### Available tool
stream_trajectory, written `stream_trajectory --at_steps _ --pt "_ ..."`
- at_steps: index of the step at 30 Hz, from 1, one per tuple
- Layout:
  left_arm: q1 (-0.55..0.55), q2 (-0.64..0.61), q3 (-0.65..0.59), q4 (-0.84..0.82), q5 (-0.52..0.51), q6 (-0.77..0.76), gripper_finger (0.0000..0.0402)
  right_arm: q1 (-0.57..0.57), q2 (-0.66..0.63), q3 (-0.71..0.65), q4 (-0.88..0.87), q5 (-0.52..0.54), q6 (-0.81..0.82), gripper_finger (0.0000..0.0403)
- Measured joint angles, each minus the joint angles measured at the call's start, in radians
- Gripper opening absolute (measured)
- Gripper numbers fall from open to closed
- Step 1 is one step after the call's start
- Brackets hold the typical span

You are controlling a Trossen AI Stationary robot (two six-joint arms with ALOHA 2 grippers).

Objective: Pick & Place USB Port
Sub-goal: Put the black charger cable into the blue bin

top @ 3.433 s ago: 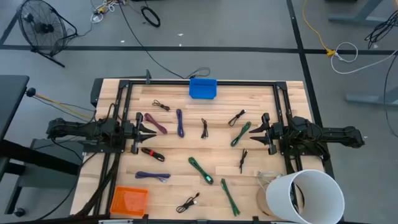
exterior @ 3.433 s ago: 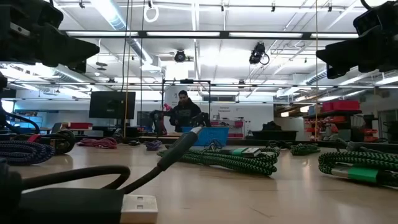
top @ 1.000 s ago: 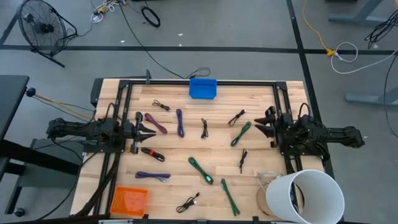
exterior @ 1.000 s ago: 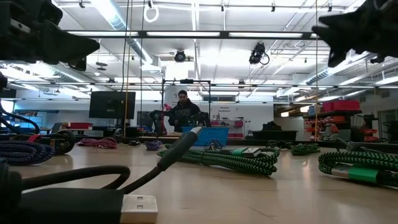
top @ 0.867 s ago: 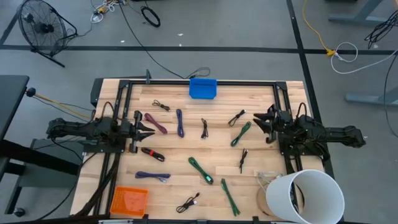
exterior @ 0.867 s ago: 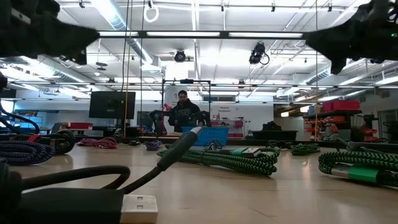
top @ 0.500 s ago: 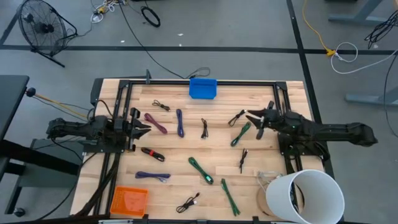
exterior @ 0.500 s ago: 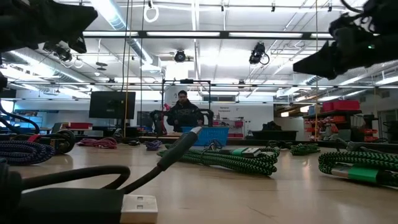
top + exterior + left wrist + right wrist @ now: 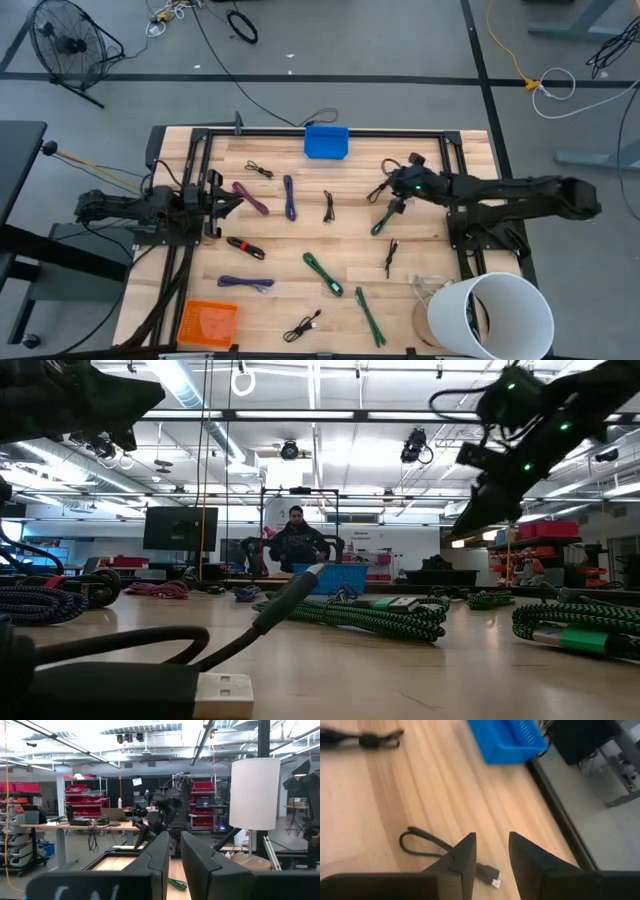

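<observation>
Black USB cable [image 9: 381,190] [image 9: 445,854] lies flat on the wooden table [image 9: 340,245], directly under the right gripper [image 9: 397,187] [image 9: 490,851], plug end just past its fingertips. Right gripper fingers parted, nothing between them, above the cable, not touching. Blue bin [image 9: 326,141] [image 9: 510,737] sits beyond the right gripper at the table edge. Left gripper [image 9: 218,197] [image 9: 172,850] waits at the far side, fingers slightly apart, empty.

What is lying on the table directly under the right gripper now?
Under the right gripper, whose jaws stand open, lies a black USB cable on the wooden table; its plug end shows between the jaws. Part of the cable is covered by one jaw.
</observation>
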Motion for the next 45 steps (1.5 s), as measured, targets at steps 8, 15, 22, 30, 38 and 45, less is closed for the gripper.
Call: stream_trajectory --at_steps 8,15,22,30,38,45 --pt "0.0 0.0 0.0 -0.001 0.0 -0.031 0.0053 0.0 0.232 0.085 -0.027 0.026 -0.047 0.0186" --pt "0.0 0.0 0.0 -0.005 0.0 -0.034 0.0053 0.0 0.331 0.116 -0.026 0.033 -0.063 0.0271" --pt "0.0 0.0 0.0 -0.017 0.001 -0.034 0.0053 0.0 0.384 0.116 -0.027 0.026 -0.067 0.0309" --pt "0.0 0.0 0.0 -0.017 0.001 -0.035 0.0053 0.0 0.44 0.116 -0.019 0.009 -0.07 0.0307" --pt "0.0 0.0 0.0 -0.017 0.001 -0.035 0.0053 -0.001 0.482 0.118 0.051 0.004 -0.105 0.0305" --pt "0.0 0.0 0.0 -0.017 0.001 -0.035 0.0053 -0.028 0.494 0.119 0.051 -0.088 -0.094 0.0254"
